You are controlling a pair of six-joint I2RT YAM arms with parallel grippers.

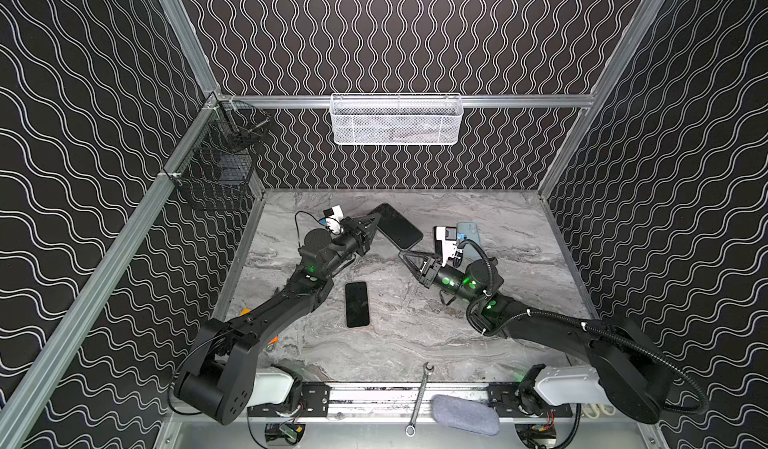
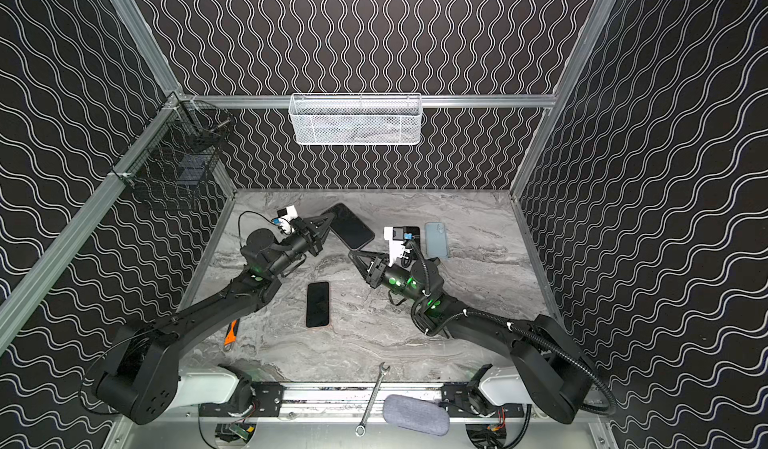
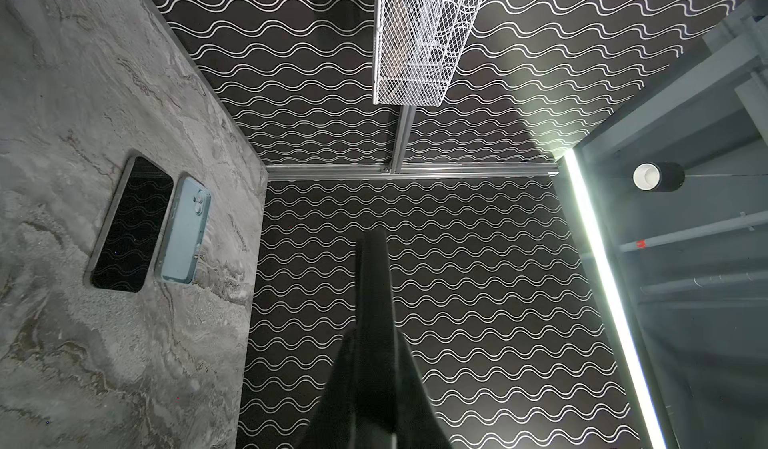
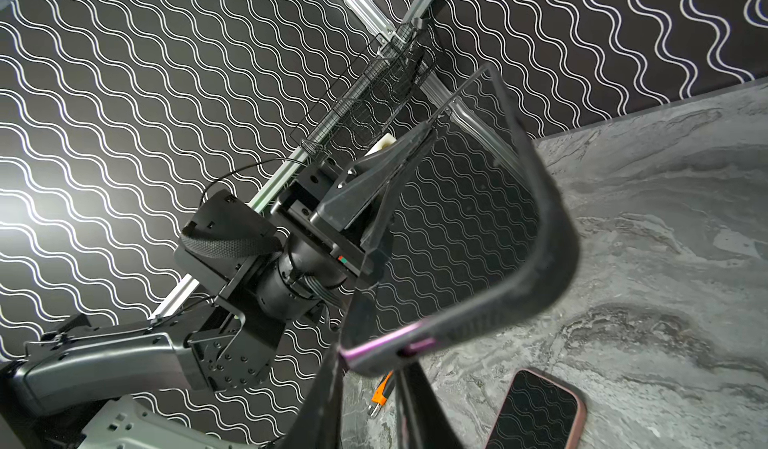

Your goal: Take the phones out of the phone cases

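L pincer [image 1: 377, 217] on cased phone [image 1: 399, 227] edge, midair

Three phones [image 1: 397, 228] [image 1: 357, 304] [image 1: 469, 239] [image 3: 133, 224], one empty phone case, two wire baskets [image 1: 397, 126] [image 1: 220, 168], one wrench [image 1: 419, 399], one orange-handled tool [image 2: 230, 334], one grey pouch [image 1: 463, 413]

Marble table [image 1: 415, 334], black phone [image 1: 357, 304], blue phone [image 2: 436, 239] case
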